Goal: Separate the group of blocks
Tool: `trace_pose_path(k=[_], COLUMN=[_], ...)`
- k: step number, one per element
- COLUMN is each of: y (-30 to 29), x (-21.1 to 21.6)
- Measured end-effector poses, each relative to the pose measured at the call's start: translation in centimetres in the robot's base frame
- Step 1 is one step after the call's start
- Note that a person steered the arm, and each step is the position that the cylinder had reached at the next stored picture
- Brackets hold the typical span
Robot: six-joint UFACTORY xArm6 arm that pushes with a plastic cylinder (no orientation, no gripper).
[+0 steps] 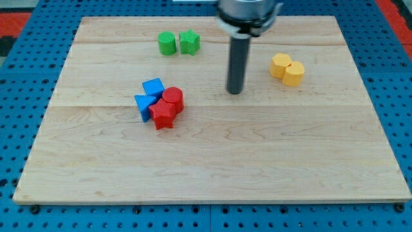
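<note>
Four blocks form the tight group at the bench's left-centre: a blue cube, a blue triangular block, a red cylinder and a red star-shaped block, all touching. The rod's tip stands to the view's right of this cluster, clear of it, touching no block. No jaws exist on this rig, so no open or closed state applies. Judged stage: approach, separation not yet begun. The next move calls for driving the tip leftward into a seam between blocks. Two green blocks sit toward the view's top, two yellow blocks at right; neither pair obstructs the path.
</note>
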State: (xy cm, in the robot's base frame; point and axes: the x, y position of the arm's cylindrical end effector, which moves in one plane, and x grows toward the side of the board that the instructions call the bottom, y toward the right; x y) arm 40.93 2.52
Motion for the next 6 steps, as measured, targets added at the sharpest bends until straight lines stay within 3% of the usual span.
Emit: trace_pose_path(k=[1,2,3,6], y=[-3.0,-7.6,-10.5,-10.9], x=[1.2,-1.5,-0.6,8.1])
